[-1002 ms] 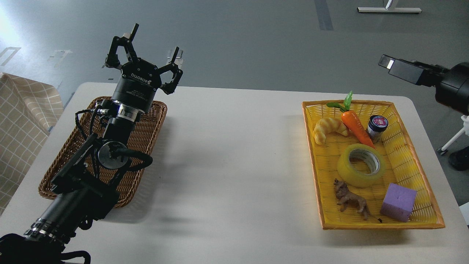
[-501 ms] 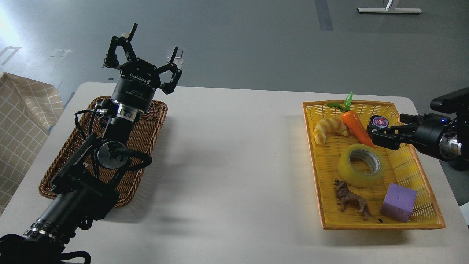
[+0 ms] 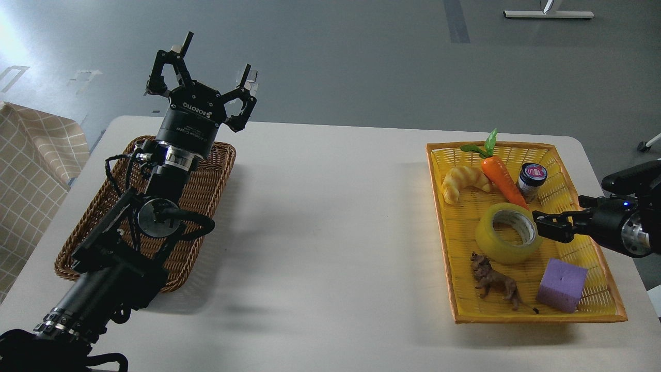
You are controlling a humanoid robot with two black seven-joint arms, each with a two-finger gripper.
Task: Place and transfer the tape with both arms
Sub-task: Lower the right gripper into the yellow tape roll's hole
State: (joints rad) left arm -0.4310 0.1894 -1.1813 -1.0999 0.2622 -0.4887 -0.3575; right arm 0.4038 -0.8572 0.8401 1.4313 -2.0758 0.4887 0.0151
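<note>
Roll of yellow tape [image 3: 508, 233], lying flat with grey-white core up, near the middle of a yellow tray [image 3: 594, 302] at the right of a white surface [image 3: 330, 222]. Right gripper [image 3: 541, 223] reaching in from the right edge, tips at the roll's right rim, close against it; contact not clear. Fingers [image 3: 553, 217] dark and seen nearly end-on, so apart or together cannot be told. Behind the tape in the same tray: an orange toy carrot [image 3: 500, 178] with green leaves, a croissant [image 3: 463, 182] to its left, a small dark jar [image 3: 531, 180] with a pink lid to its right. In front of the tape: a brown toy lion [image 3: 494, 281] and, further right, a purple foam cube [image 3: 562, 285]. Far across the surface, well apart from the tape: left gripper [image 3: 210, 75] raised above the far end of a brown wicker basket [image 3: 206, 186], pointing up and away, its fingers [image 3: 176, 61] spread wide and holding nothing. A checked cloth [image 3: 31, 155] at the far left, grey floor beyond.
</note>
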